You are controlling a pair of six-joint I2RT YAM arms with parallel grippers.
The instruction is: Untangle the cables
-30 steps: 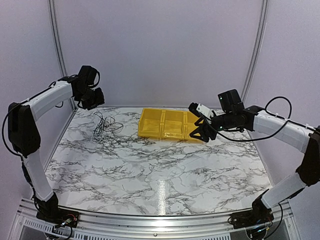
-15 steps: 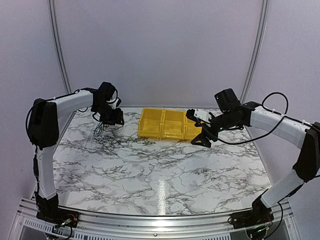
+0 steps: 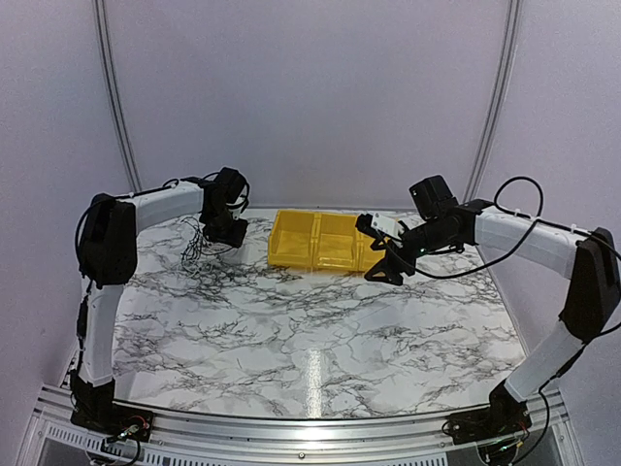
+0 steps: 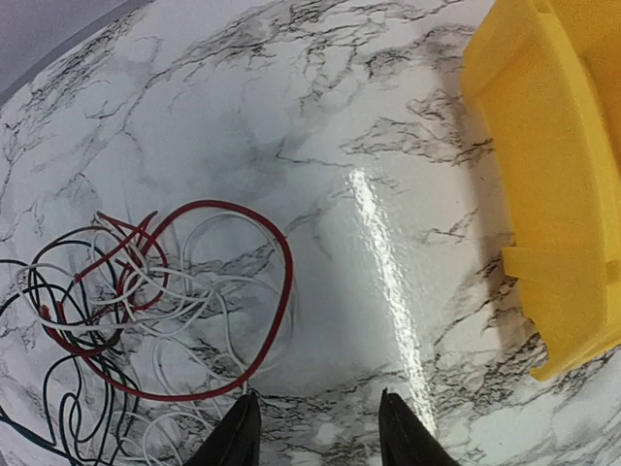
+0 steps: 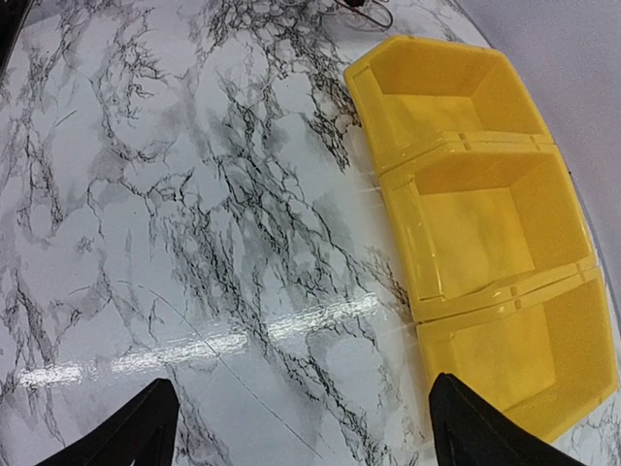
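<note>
The cables (image 4: pixel 146 296) are a loose tangle of thin red, white and black wires on the marble table, at the left of the left wrist view. In the top view the tangle (image 3: pixel 198 249) lies at the far left of the table. My left gripper (image 4: pixel 320 437) is open and empty, low over the table just right of the tangle; its left fingertip (image 4: pixel 241 435) is close to the red loop. In the top view the left gripper (image 3: pixel 227 233) hovers at the tangle's right edge. My right gripper (image 5: pixel 315 437) is wide open and empty beside the yellow bin; it also shows in the top view (image 3: pixel 384 264).
A yellow bin with three compartments (image 3: pixel 291 254) stands at the back middle of the table, between the two grippers. It shows at the right of the left wrist view (image 4: pixel 553 194) and in the right wrist view (image 5: pixel 456 150). The enclosure's walls stand close behind.
My left arm has swung right and down from above the far left corner to the tangle's edge. My right gripper has sunk slightly at the bin's front.
</note>
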